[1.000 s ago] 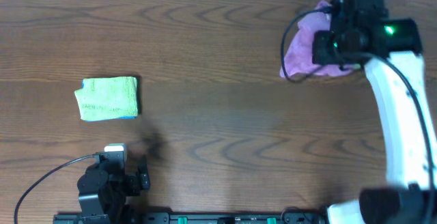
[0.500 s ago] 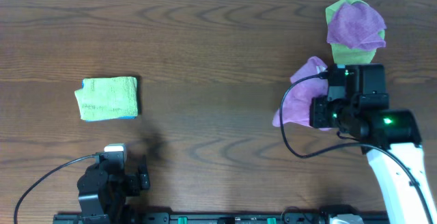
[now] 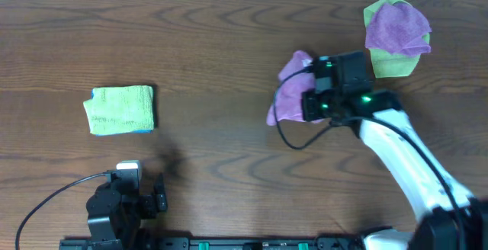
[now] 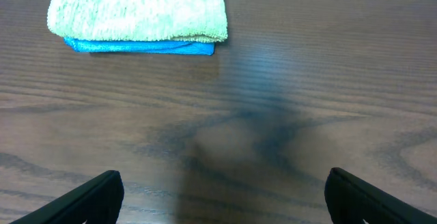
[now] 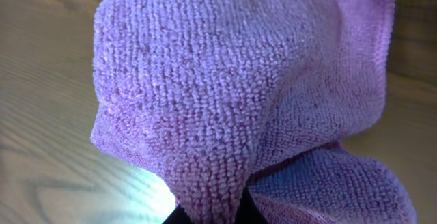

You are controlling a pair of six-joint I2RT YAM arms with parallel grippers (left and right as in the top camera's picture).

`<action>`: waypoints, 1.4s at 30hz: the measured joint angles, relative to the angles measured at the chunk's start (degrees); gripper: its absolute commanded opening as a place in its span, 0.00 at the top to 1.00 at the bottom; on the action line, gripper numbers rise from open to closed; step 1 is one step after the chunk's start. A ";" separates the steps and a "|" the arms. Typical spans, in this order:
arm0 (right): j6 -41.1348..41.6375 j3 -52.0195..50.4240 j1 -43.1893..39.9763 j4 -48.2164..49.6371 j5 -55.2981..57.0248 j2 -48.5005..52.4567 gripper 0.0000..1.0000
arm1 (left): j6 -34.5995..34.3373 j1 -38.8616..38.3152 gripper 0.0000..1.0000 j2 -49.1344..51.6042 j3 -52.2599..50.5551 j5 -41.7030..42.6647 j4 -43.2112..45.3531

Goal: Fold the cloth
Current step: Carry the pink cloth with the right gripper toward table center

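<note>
My right gripper (image 3: 313, 97) is shut on a purple cloth (image 3: 288, 91) and holds it bunched and hanging above the table's middle right. In the right wrist view the purple cloth (image 5: 232, 94) fills much of the frame and the fingertips show at the bottom edge. My left gripper (image 4: 222, 193) is open and empty, low over bare wood near the front left; the arm shows in the overhead view (image 3: 122, 200).
A folded green cloth on a blue one (image 3: 120, 110) lies at the left, also in the left wrist view (image 4: 136, 9). A crumpled purple cloth on a green one (image 3: 395, 35) lies at the back right. A black cable hangs from the right arm.
My right gripper lifted the purple cloth off the pile at the back right and carried it forward and left toward the table's middle. The left arm has not moved.
</note>
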 measured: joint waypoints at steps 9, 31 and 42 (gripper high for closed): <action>1.88 -0.17 2.27 16.70 0.79 7.54 0.04 | 0.00 0.00 0.05 0.00 0.02 0.00 0.00; 2.91 1.53 0.74 -11.02 4.13 -0.55 0.03 | 0.02 0.00 0.04 0.00 0.02 0.00 0.00; -7.58 1.75 2.25 -15.45 7.26 -0.02 0.07 | 0.17 0.00 0.05 0.00 0.02 -0.02 -0.02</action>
